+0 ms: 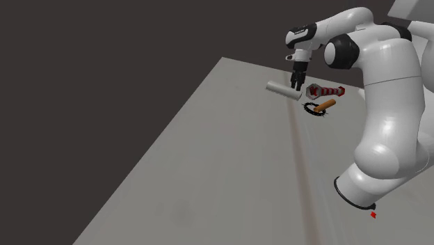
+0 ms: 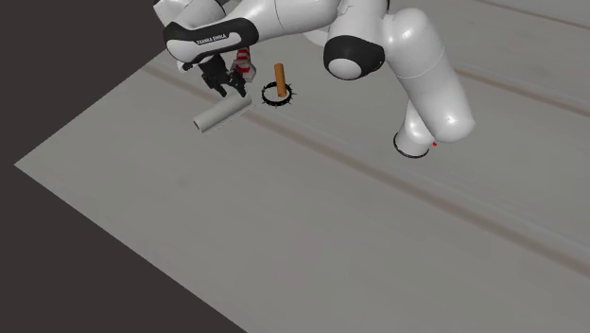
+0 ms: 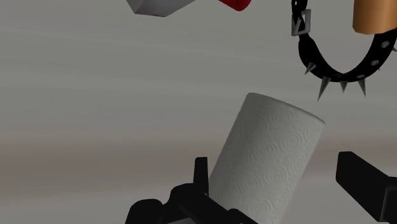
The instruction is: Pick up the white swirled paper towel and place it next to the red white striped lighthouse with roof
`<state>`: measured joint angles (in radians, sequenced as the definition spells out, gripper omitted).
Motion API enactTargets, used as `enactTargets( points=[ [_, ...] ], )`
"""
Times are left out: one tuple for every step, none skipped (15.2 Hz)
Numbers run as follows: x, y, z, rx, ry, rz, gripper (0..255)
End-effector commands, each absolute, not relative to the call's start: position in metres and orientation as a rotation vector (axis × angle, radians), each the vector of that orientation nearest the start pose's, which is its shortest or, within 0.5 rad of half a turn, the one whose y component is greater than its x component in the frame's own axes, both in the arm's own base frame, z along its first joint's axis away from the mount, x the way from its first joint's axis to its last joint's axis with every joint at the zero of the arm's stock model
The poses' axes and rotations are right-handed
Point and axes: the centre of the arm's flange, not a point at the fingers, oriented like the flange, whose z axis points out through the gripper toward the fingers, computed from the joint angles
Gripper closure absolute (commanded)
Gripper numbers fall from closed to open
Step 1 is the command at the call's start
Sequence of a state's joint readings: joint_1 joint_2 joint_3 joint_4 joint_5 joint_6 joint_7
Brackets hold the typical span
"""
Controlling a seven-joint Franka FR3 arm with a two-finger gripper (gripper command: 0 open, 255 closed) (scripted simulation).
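The paper towel (image 1: 281,88) is a pale grey-white roll with a faint swirl pattern pressed into its sheet, and it lies on its side on the grey table (image 1: 209,174), near the lighthouse (image 1: 325,91) but clearly apart from it. The lighthouse, banded red and white, also lies on its side; in the second exterior view it (image 2: 244,62) is partly hidden behind the hand. The white arm (image 1: 386,104) reaches over the lighthouse, so that the black jaws hang at the end of the roll (image 2: 222,114) that faces the lighthouse. The jaws stand apart: in the wrist view the roll (image 3: 267,162) runs up between the two fingers (image 3: 366,188). A strip of bare table shows between it and one finger, while the other finger sits right at its edge, so the roll is straddled, not clasped. Just beside the lighthouse, on its side nearer the arm's base, lies a black spiked collar (image 1: 313,110) with an orange cylinder (image 1: 325,106) whose one end overlaps the collar's ring. From the wrist the collar (image 3: 337,63), the cylinder (image 3: 375,16) and a white and red corner of the lighthouse (image 3: 153,6) all lie beyond the roll's far end
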<state>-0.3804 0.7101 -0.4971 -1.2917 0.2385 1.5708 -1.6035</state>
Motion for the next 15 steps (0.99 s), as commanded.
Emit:
enactTargets(
  points=[
    [0.513, -0.461, 0.336, -2.641, -1.009, 0.293, 0],
    [0.513, -0.460, 0.336, -2.641, -1.009, 0.293, 0],
    [0.514, -0.459, 0.336, -2.641, -1.009, 0.293, 0],
    [0.518, -0.461, 0.349, -2.641, -1.009, 0.293, 0],
    [0.522, -0.464, 0.361, -2.641, -1.009, 0.293, 0],
    [0.526, -0.467, 0.373, -2.641, -1.009, 0.293, 0],
    [0.529, -0.469, 0.383, -2.641, -1.009, 0.293, 0],
    [0.529, -0.469, 0.383, -2.641, -1.009, 0.293, 0],
    [0.529, -0.469, 0.383, -2.641, -1.009, 0.293, 0],
    [0.529, -0.469, 0.383, -2.641, -1.009, 0.293, 0],
    [0.529, -0.469, 0.383, -2.641, -1.009, 0.293, 0],
    [0.529, -0.469, 0.383, -2.641, -1.009, 0.293, 0],
    [0.529, -0.469, 0.383, -2.641, -1.009, 0.293, 0],
    [0.529, -0.469, 0.383, -2.641, -1.009, 0.293, 0],
    [0.529, -0.469, 0.383, -2.641, -1.009, 0.293, 0]
  ],
)
